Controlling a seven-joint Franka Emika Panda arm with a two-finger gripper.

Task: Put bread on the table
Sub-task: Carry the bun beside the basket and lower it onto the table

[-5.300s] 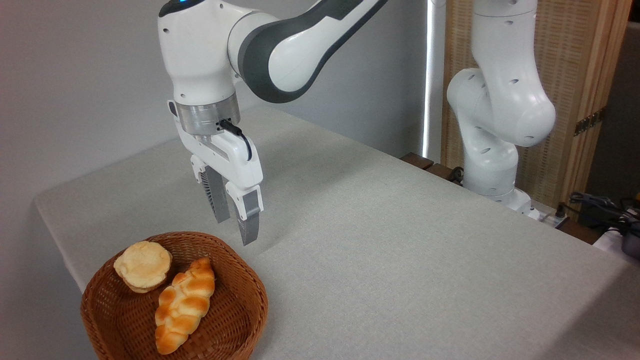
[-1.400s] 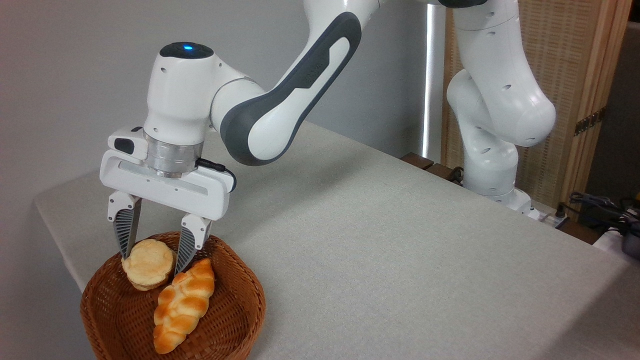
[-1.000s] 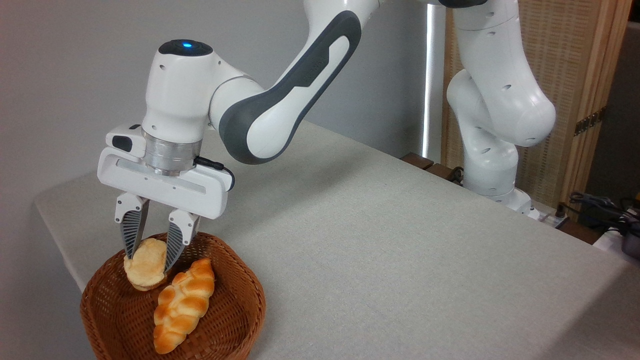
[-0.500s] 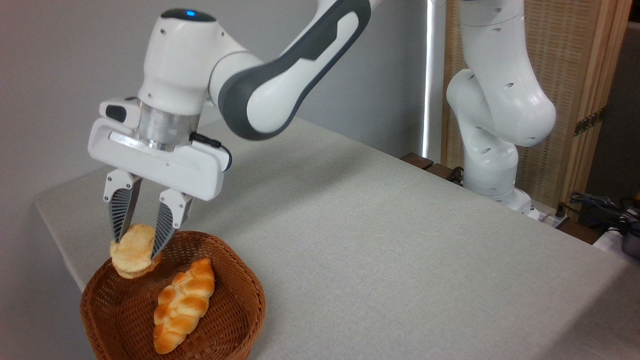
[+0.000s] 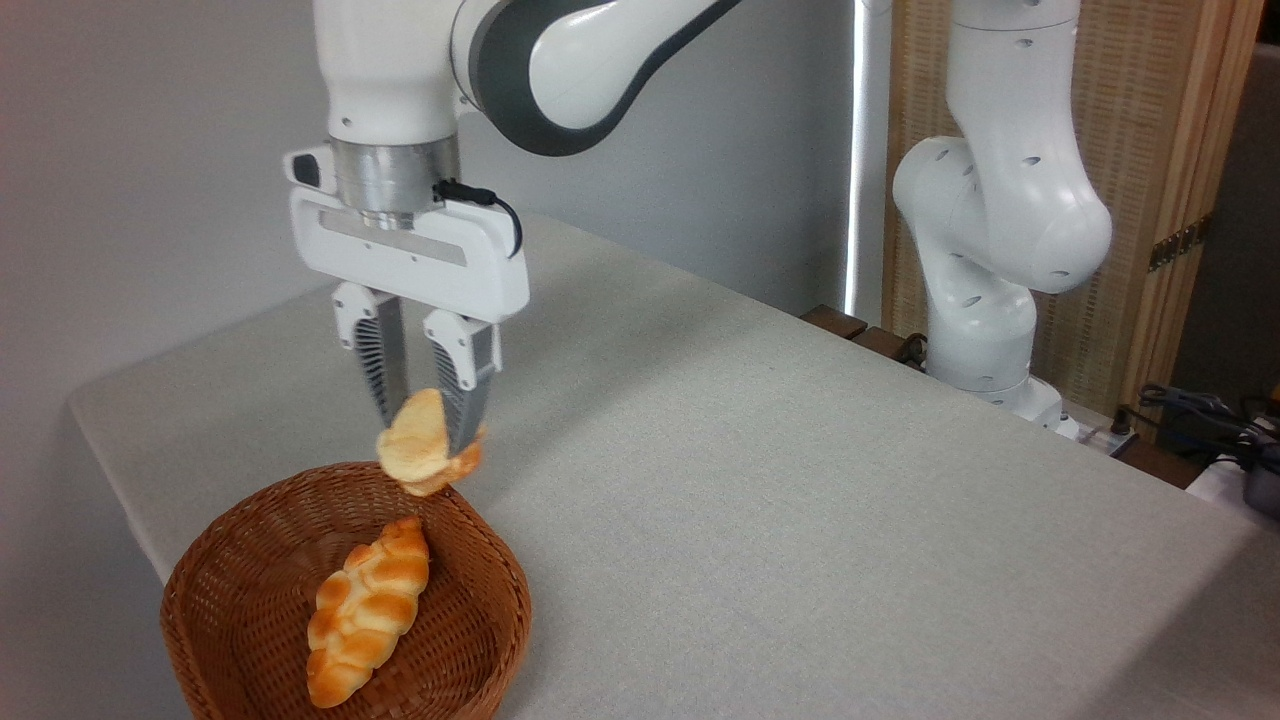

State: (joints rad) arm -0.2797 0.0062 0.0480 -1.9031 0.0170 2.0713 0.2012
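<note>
The bread (image 5: 418, 455), a small pale-yellow bun with a golden-orange underside, hangs tilted in the air, squeezed between the two grey ribbed fingers. My gripper (image 5: 425, 430) is shut on it and points straight down. The bun is just above the far rim of the wicker basket (image 5: 250, 520), near its right side. The table (image 5: 760, 500), covered in light grey-beige cloth, stretches to the right and behind.
A glossy braided loaf (image 5: 365, 610) lies in the basket. The arm's white base (image 5: 985, 300) stands at the table's far right edge, with cables (image 5: 1200, 410) beyond it. The table's left edge (image 5: 110, 470) runs close to the basket.
My gripper closed on the bun in the basket, lifted it and carried it up and to the right, out over the basket's far rim.
</note>
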